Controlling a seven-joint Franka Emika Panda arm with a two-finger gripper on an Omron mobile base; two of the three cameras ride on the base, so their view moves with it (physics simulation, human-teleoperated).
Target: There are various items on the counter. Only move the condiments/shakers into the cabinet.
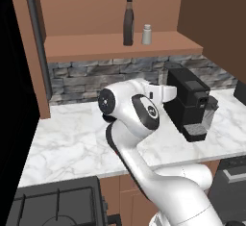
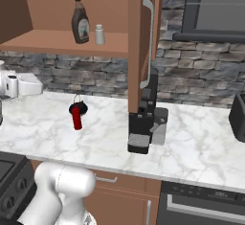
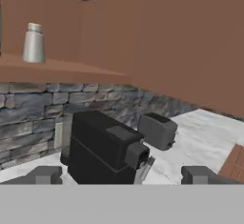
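Remaining item: red squeeze bottle (image 2: 76, 120) on the worktop (image 2: 201, 142), apparently standing upright beside the round black object (image 2: 78, 108). Likely light, slick plastic; take it across mid-body. Hand (image 3: 121, 174) open, empty.

Even, flat rendered light, soft shadows under the cabinet (image 1: 120, 47) shelf, slightly coarse detail, no glare.

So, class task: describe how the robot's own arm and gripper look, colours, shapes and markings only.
The arm is made of glossy white rounded shells, joined by dark joints. Round end caps with thick black rings sit at the joints. The links are thick and tubular, widening toward the base. No cables can be seen, but the joint caps carry small logo markings. The gripper ends in two small, blocky dark grey fingertips, seen in the hand view.
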